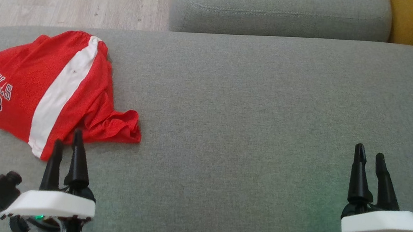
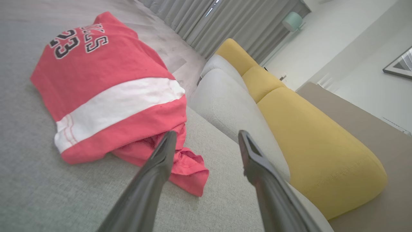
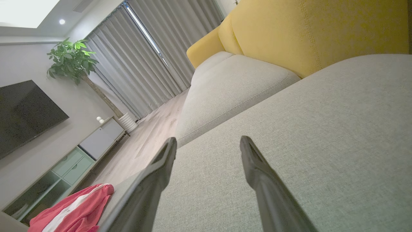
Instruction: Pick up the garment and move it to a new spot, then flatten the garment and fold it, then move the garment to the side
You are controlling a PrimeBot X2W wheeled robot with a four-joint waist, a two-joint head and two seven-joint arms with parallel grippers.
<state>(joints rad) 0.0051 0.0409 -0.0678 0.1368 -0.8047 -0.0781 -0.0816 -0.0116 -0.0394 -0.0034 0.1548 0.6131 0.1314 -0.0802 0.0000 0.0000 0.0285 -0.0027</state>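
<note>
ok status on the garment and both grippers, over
Left gripper open, empty, tips at near edge of red garment. Right gripper open, empty, over bare sofa cushion. Garment crumpled at cushion's left end, nothing on it.

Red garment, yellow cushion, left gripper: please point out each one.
red garment [image 1: 33,69], head view, on the red cloth left of its white stripe.
yellow cushion [image 2: 322,151], left wrist view, on its rounded side.
left gripper [image 1: 68,137], head view, between the tips of its open jaws.

number 23 on the red garment [image 1: 27,80], letters ULLS beside it, first letter hidden
</note>
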